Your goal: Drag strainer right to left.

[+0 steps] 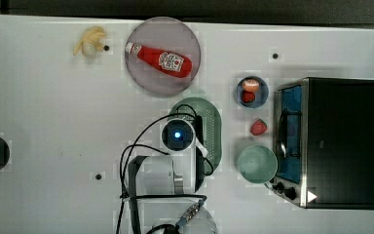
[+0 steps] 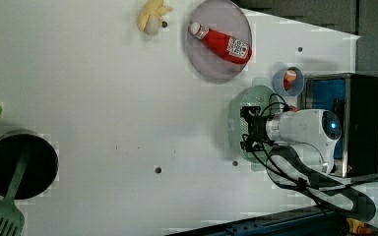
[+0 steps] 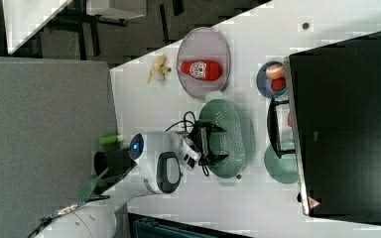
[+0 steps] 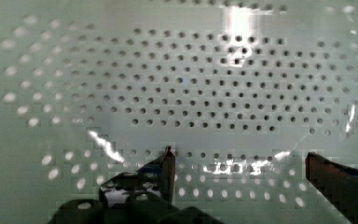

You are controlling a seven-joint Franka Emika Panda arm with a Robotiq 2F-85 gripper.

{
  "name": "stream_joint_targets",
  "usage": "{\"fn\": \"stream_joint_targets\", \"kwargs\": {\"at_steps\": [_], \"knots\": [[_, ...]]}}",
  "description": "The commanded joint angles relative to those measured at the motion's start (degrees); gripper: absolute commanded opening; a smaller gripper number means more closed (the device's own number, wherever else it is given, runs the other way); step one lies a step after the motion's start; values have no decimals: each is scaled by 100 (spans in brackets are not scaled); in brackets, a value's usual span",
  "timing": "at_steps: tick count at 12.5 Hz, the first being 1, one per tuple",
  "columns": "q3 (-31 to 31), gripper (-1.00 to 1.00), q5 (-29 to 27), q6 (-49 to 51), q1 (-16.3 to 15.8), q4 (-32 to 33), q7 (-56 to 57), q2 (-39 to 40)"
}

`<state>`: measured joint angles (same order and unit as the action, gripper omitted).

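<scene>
In the wrist view the claw [image 4: 240, 161] hangs wide open, holding nothing, low inside the strainer [image 4: 182, 74], whose perforated floor lies just past the two fingertips [image 4: 168, 156]. The strainer looks like thin, stiff plastic: probably light, smooth underneath, and apt to slide freely on the desk [image 1: 48, 122] or pivot if pushed off-centre. A sensible hold is on one long wall, or fingers pressed inside against the wall facing the direction of the drag.

In the top view the strainer [image 1: 214, 131] sits mid-desk, half hidden under the arm, with the round green bowl [image 1: 256, 164] and a strawberry [image 1: 258, 127] close on the top view's right, and the ketchup plate [image 1: 146, 78] just beyond. The right view exposes the strainer [image 3: 233, 134] almost whole and the claw [image 3: 209, 143] over its near rim.
</scene>
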<state>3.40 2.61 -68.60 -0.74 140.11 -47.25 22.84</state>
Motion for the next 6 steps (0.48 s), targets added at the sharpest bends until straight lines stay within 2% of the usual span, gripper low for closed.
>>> {"fn": "stream_joint_targets", "kwargs": {"at_steps": [1, 6], "knots": [[222, 100, -207, 79, -365, 26, -253, -217], [368, 100, -819, 162, -782, -76, -263, -203]]}}
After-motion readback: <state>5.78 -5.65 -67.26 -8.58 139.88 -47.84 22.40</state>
